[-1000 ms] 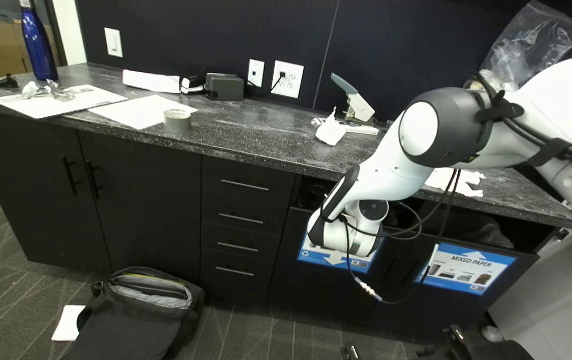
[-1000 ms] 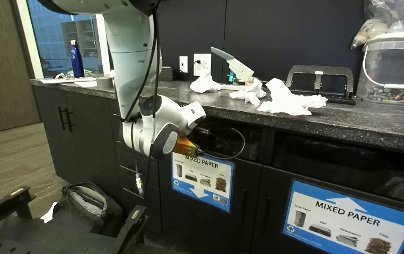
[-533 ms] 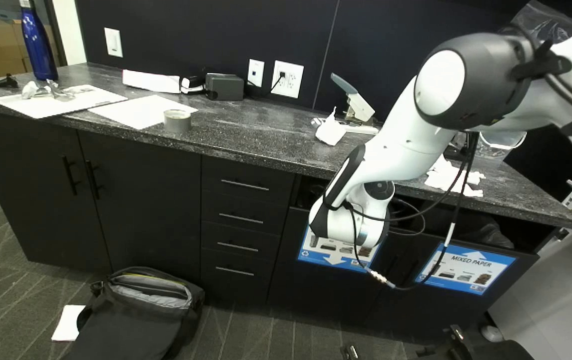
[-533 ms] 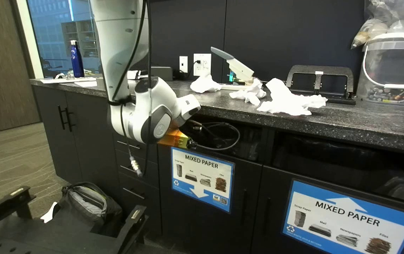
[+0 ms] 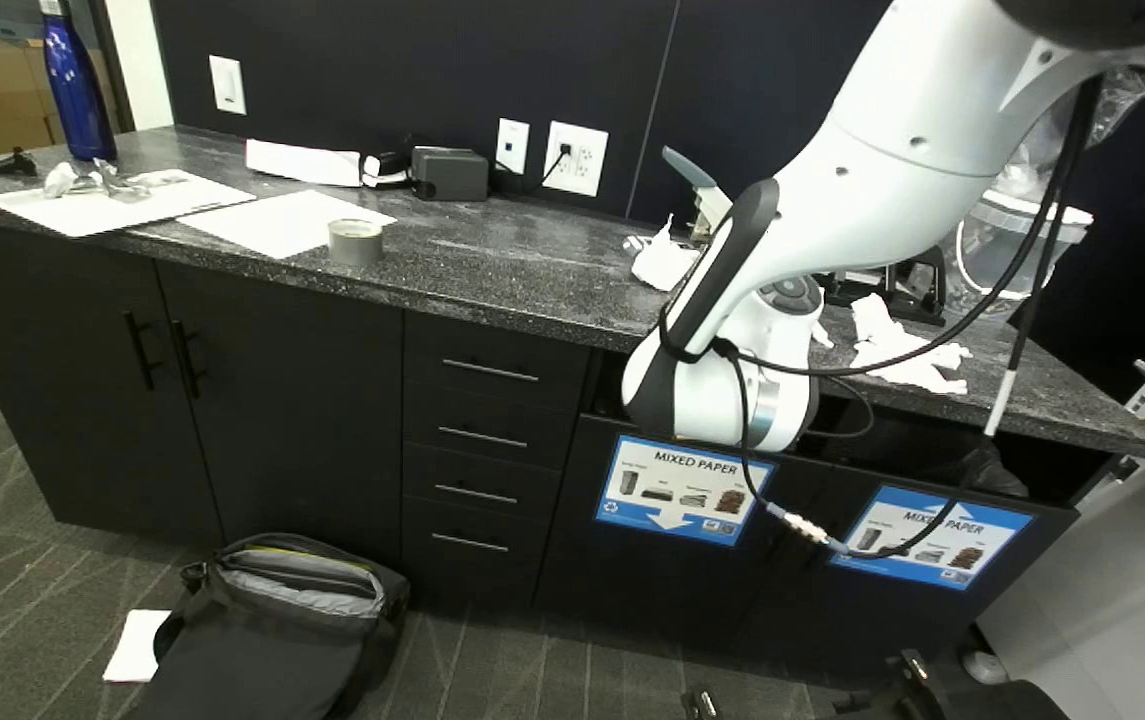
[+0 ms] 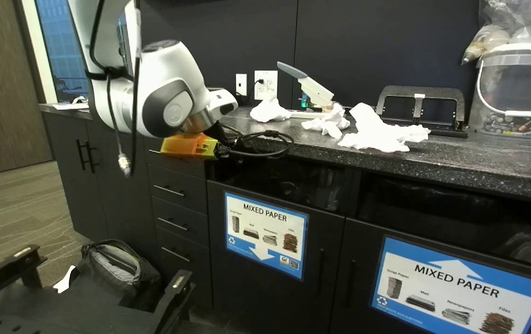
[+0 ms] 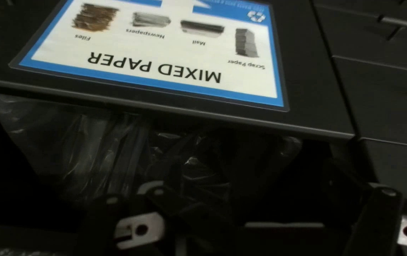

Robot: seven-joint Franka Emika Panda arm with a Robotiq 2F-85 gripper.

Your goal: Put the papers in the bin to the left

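We see the crumpled white paper wads (image 6: 329, 122) on the dark speckled stone counter (image 6: 478, 155), behind its front edge, while the black two-fingered gripper (image 7: 271, 217) hangs at that edge, above the mouth of the left-hand black cabinet bin with a blue-bordered white label (image 6: 265, 280). The gripper's fingers are spread, and we make out nothing between them. The coming move, we judge, turns on that edge: from the gripper, the wads lie inward across it, towards the counter's back. The biggest wad (image 6: 381, 132) lies towards the counter's right end in both exterior views, its spread running roughly along the front edge; the leftmost wad (image 6: 269, 111) sits beside the cream-and-grey plastic stapler (image 6: 314, 89).

Clear plastic film (image 7: 93, 149) lines the bin's open mouth, and in that darkness we cannot tell whether any paper is inside. Nearer the counter's right end, a clear plastic tub with a white handle (image 6: 511, 86) holds small coloured pieces (image 6: 518, 125).
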